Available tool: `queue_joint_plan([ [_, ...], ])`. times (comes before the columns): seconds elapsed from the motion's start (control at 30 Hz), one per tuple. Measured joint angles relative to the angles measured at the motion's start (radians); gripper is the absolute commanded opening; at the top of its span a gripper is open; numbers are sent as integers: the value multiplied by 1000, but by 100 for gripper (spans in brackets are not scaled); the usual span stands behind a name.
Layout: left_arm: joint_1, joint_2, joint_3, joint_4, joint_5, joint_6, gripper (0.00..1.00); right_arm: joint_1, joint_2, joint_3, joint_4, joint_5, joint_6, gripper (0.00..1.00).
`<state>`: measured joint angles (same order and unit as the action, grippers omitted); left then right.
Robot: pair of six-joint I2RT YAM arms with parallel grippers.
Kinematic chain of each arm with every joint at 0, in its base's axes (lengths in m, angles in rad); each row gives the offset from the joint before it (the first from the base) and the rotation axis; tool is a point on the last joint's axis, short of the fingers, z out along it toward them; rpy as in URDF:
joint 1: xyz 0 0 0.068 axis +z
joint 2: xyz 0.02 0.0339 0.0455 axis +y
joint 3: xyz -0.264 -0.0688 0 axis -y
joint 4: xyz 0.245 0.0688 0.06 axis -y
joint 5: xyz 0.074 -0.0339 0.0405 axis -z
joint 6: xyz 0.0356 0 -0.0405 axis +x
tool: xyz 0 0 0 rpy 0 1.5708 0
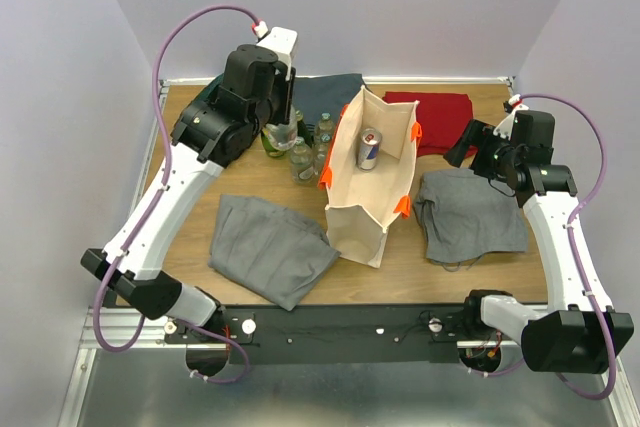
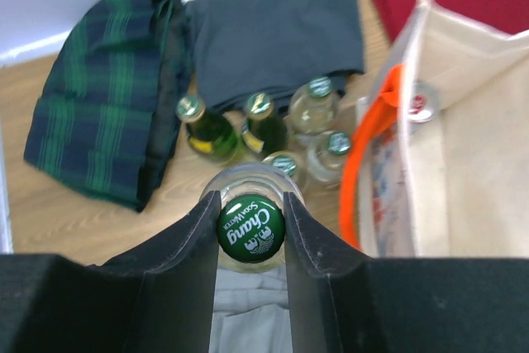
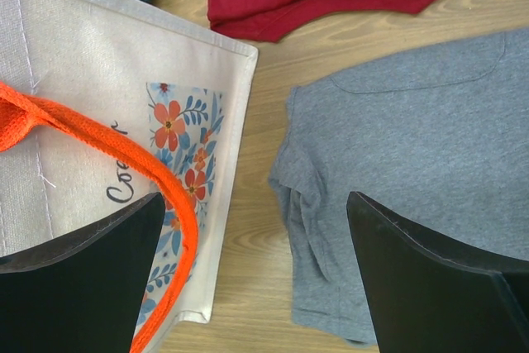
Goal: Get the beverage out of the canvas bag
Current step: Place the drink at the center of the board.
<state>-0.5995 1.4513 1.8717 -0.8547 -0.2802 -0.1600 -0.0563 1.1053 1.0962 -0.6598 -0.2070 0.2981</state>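
While pale walls (image 1: 340,7) ring the wooden table (image 1: 430,282), left pincer (image 2: 250,204) clamps green-capped bottle (image 2: 250,233), right pincer (image 3: 254,200) gapes empty.

A can (image 1: 369,148) stands in the bag (image 1: 355,232) mid-table — bottles (image 1: 302,157) cluster at its nine o'clock, a shirt (image 1: 470,212) lies at three o'clock.

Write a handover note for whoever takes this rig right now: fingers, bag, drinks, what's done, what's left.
The left gripper is shut on a green-capped bottle, left of the bag, next to the other bottles.
The right gripper is open and empty, to the right of the bag, near a grey shirt.
Done: several bottles stand outside the bag.
Left: release the held bottle, then take out the can standing in the bag.
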Motion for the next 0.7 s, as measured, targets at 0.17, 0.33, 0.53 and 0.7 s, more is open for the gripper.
queue_joint_plan([
  [0.17, 67, -5, -73, 10, 0, -7, 0, 0, 3, 0, 0, -5, 0, 100],
  [0.33, 135, -16, -132, 52, 10, -16, 0, 0, 8, -2, 3, -6, 0, 100],
  [0.53, 179, -63, -272, 153, 19, -36, 0, 0, 20, -4, 6, -12, 0, 100],
  [0.7, 199, -96, -414, 243, 26, -70, 0, 0, 27, -4, 8, -16, -1, 100],
])
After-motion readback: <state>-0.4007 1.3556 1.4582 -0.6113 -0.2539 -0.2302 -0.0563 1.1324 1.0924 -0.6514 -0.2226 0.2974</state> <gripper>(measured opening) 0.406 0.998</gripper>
